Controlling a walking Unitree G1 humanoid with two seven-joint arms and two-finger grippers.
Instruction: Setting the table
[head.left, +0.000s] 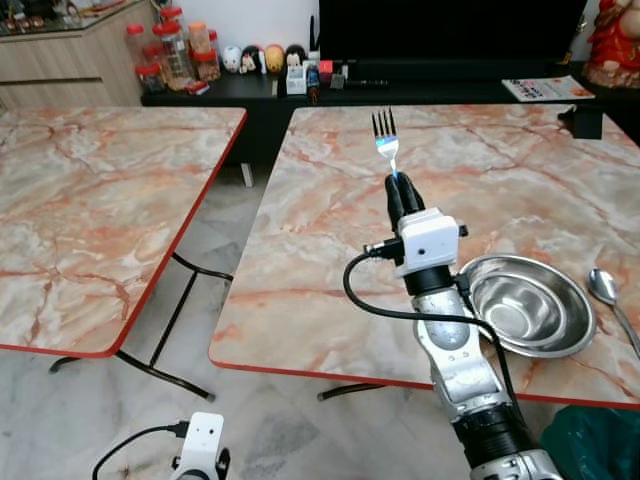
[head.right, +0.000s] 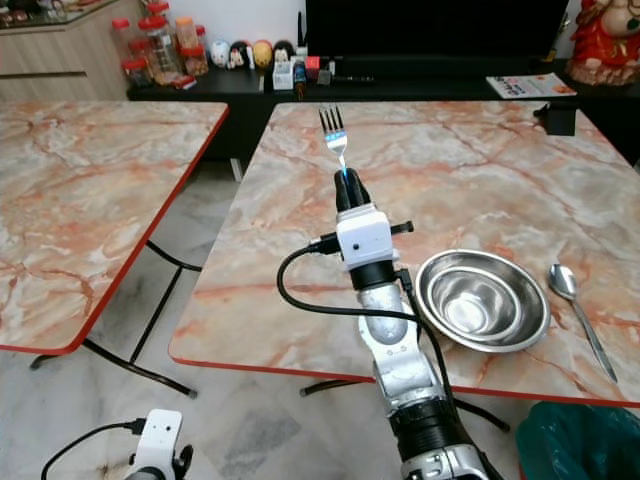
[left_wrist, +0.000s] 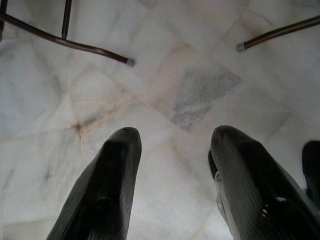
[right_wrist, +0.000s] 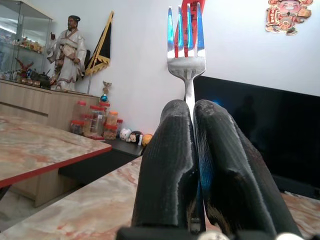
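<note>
right fingers (head.left: 402, 192) clamped on fork (head.left: 385, 135), tines up beyond the tips, above the desk (head.left: 330, 260). placing step in hand; next, lower it left of bowl (head.left: 525, 305). left fingers (left_wrist: 122, 165) apart, idle.

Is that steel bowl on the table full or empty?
Empty. The steel bowl shows only its bare shiny bottom, beside the spoon, while the right gripper holds the fork.

The fork (right_wrist: 186, 47) handle is hidden between the right gripper's (right_wrist: 192, 112) fingers; the spoon (head.left: 610, 300) handle ends short of the edge.
</note>
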